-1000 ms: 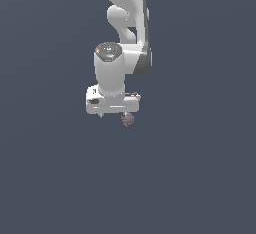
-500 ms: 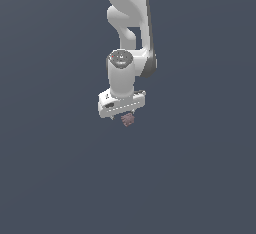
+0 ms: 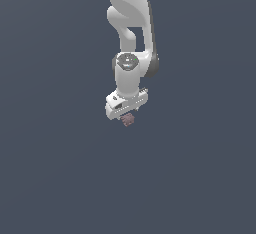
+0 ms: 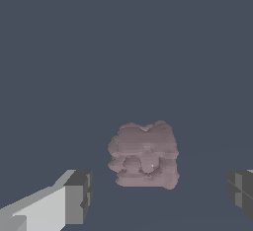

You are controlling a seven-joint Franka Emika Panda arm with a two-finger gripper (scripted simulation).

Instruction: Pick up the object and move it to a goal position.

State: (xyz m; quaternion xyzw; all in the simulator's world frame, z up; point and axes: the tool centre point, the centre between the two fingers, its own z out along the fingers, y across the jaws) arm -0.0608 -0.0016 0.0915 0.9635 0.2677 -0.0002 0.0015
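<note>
The object (image 3: 128,120) is a small dull reddish-brown bumpy lump just under the white hand in the exterior view. In the wrist view the object (image 4: 144,155) lies between the two dark fingertips (image 4: 79,195), with a clear gap on each side. My gripper (image 3: 126,114) points downward over it and is open; the gripper (image 4: 158,196) touches nothing that I can see. The exterior view shows small bits of the fingers below the hand, on either side of the lump.
A plain dark grey-blue surface fills both views. The white arm (image 3: 131,23) rises from the hand toward the upper edge of the exterior view. No other object shows.
The hand has shifted toward the exterior view's right, turned about its wrist and sunk a little. The lump has stayed where it was.
</note>
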